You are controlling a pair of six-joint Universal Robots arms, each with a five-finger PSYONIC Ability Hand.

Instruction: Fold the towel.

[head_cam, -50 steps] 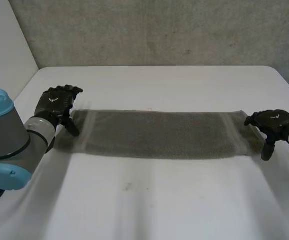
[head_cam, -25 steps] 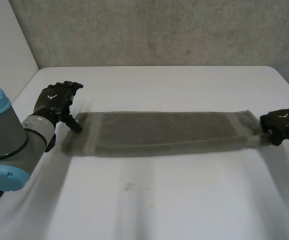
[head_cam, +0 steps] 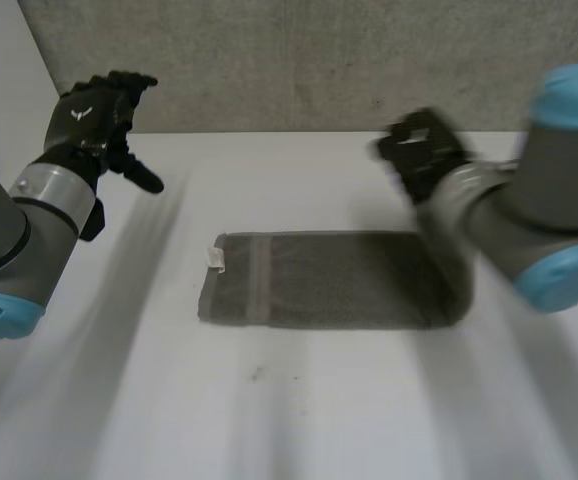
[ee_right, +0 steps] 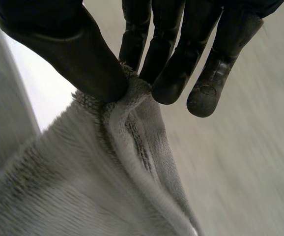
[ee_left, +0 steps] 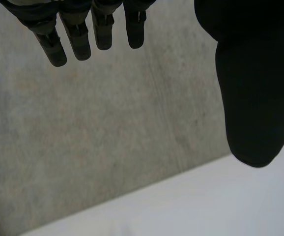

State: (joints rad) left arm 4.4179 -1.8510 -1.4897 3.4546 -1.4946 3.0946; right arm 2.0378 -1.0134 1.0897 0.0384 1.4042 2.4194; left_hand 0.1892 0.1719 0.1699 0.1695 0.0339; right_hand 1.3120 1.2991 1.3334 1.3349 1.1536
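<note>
A grey towel [head_cam: 339,280] lies lengthwise on the white table [head_cam: 299,410], a small white tag [head_cam: 215,258] at its left end. My right hand [head_cam: 424,150] hangs above the towel's right part, raised off the table. In the right wrist view its thumb [ee_right: 83,54] and fingers pinch a bunched edge of the towel [ee_right: 107,172], which hangs down from them. My left hand [head_cam: 94,120] is up in the air beyond the towel's left end, apart from it. Its fingers [ee_left: 78,34] are straight and hold nothing.
A rough grey wall [head_cam: 319,60] stands behind the table's far edge, and the left wrist view looks at that wall [ee_left: 107,128] too. The table's left edge runs under my left arm. Bare white table lies in front of the towel.
My right hand closed on the towel's right end and carried it up and leftward, so the towel looks much shorter. My left hand lifted off the left end and rose away.
</note>
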